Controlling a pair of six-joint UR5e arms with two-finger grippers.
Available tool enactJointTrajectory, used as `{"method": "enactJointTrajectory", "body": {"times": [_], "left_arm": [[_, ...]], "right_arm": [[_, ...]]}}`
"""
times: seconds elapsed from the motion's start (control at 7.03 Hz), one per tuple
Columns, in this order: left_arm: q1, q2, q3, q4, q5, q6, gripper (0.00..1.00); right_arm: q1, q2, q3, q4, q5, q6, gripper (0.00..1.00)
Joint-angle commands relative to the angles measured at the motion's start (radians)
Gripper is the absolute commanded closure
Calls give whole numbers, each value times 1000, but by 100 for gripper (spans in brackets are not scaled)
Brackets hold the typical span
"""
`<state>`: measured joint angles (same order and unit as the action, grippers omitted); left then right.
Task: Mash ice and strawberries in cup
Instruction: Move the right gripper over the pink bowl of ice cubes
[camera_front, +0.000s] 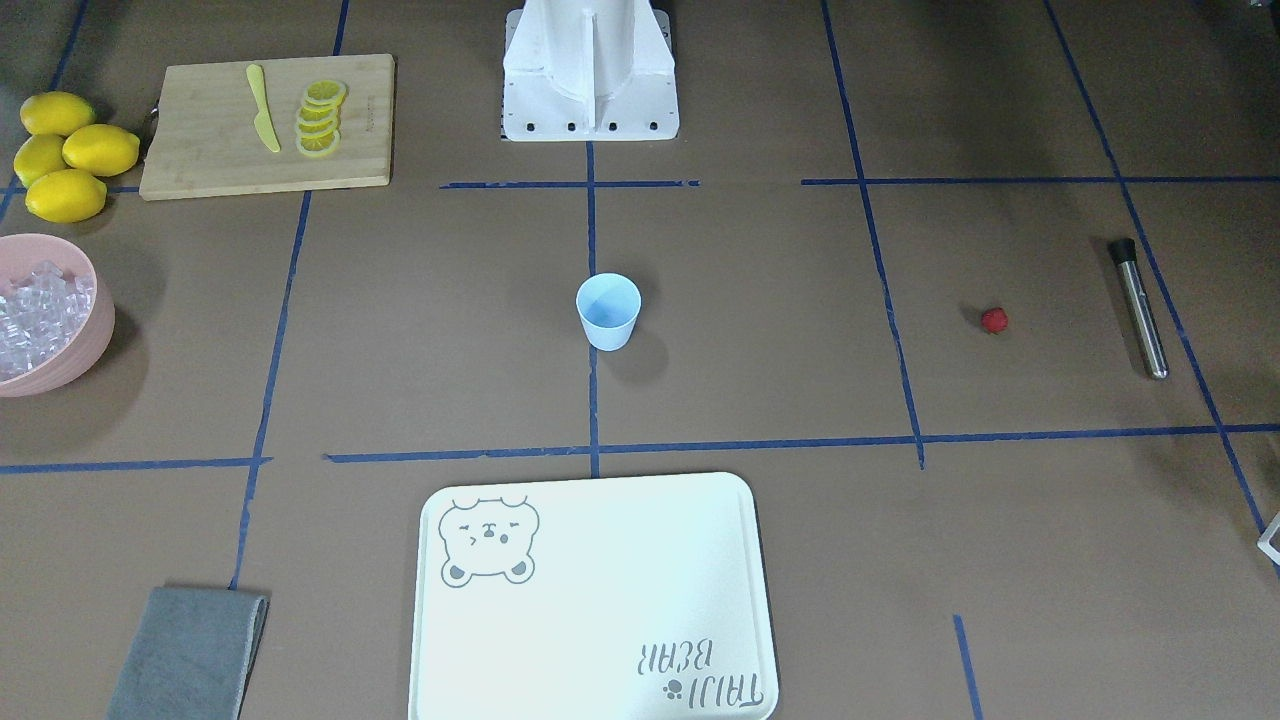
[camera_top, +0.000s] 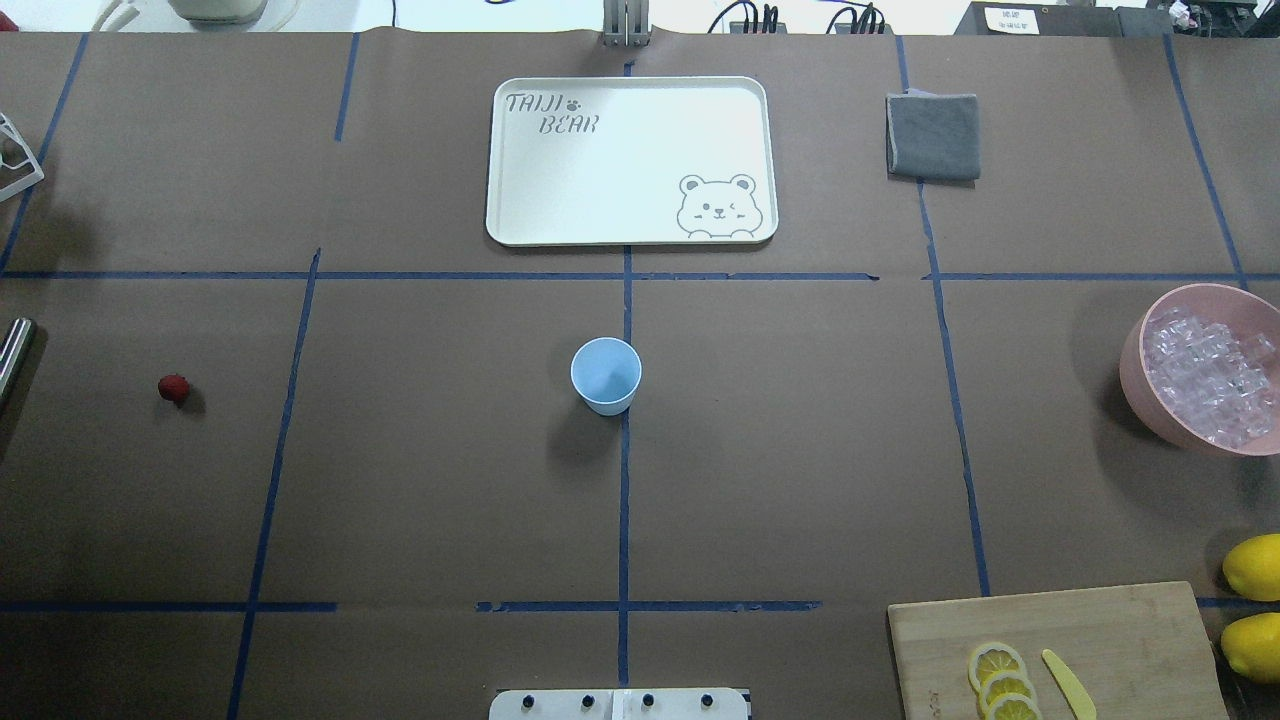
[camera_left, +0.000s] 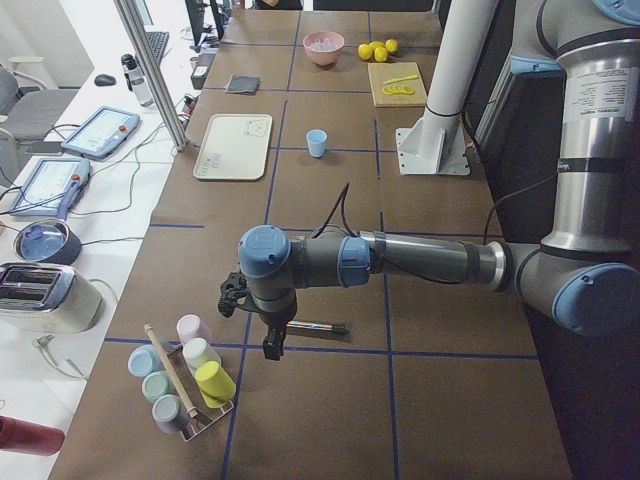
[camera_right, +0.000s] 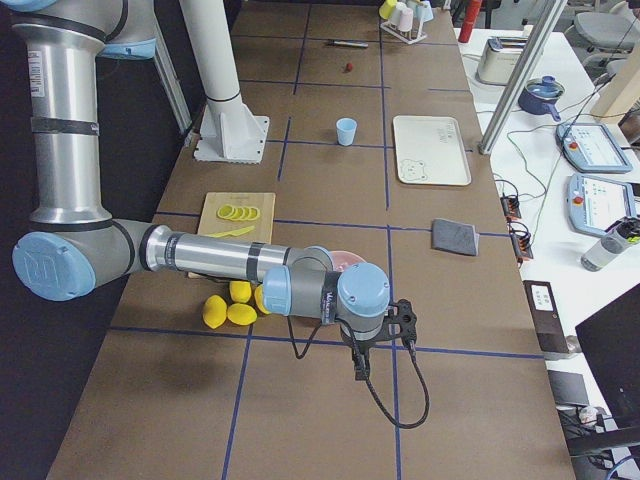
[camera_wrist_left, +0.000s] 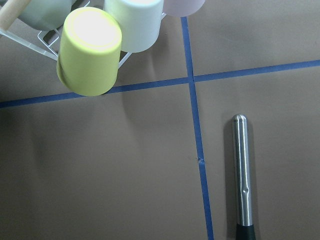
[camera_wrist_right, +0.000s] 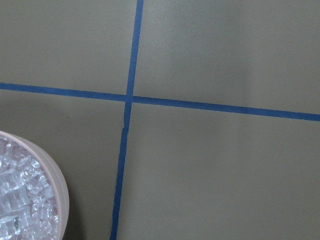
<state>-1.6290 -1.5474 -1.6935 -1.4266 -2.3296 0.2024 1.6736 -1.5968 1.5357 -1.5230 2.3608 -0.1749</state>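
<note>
**Nothing in the cup yet: the mashing has not begun**

The cup (camera_top: 606, 375) stands upright at the table's centre and looks empty. None of the task appears done. The strawberry (camera_top: 173, 388) lies on the bare table well off to the robot's left. The ice (camera_front: 35, 305) is heaped in the pink bowl (camera_front: 104, 318) far to the robot's right. The muddler (camera_front: 1141, 307) lies flat beyond the strawberry, untouched.

By this reading, everything is left to do: berry into the cup, ice into the cup, then picking up the muddler and mashing.

The left gripper (camera_left: 272, 346) hangs over the table near the muddler, which its wrist camera shows just below. The right gripper (camera_right: 360, 370) hangs beside the bowl. Both show only in the side views, so whether their fingers are apart or together cannot be told. Neither appears to carry anything.

Count:
- one cup
- one strawberry
- one bowl of ice, with too many cubes to count
- one muddler
- four lemons (camera_front: 68, 152)
- one board (camera_front: 200, 165), with a row of lemon slices (camera_front: 321, 118) and one yellow knife (camera_front: 262, 108)
- one tray (camera_front: 600, 640)
- one grey cloth (camera_front: 188, 655)
- one rack (camera_left: 180, 385) holding about six spare cups
</note>
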Motion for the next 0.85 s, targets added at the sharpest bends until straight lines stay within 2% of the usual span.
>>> {"method": "enactJointTrajectory", "body": {"times": [0.0,0.71], "left_arm": [[0,-2,0,-2,1,0,0],[0,-3,0,0,0,0,0]], "right_arm": [[0,5,9,3,-3,6,0],[-35,6,43,3,-5,9,0]]}}
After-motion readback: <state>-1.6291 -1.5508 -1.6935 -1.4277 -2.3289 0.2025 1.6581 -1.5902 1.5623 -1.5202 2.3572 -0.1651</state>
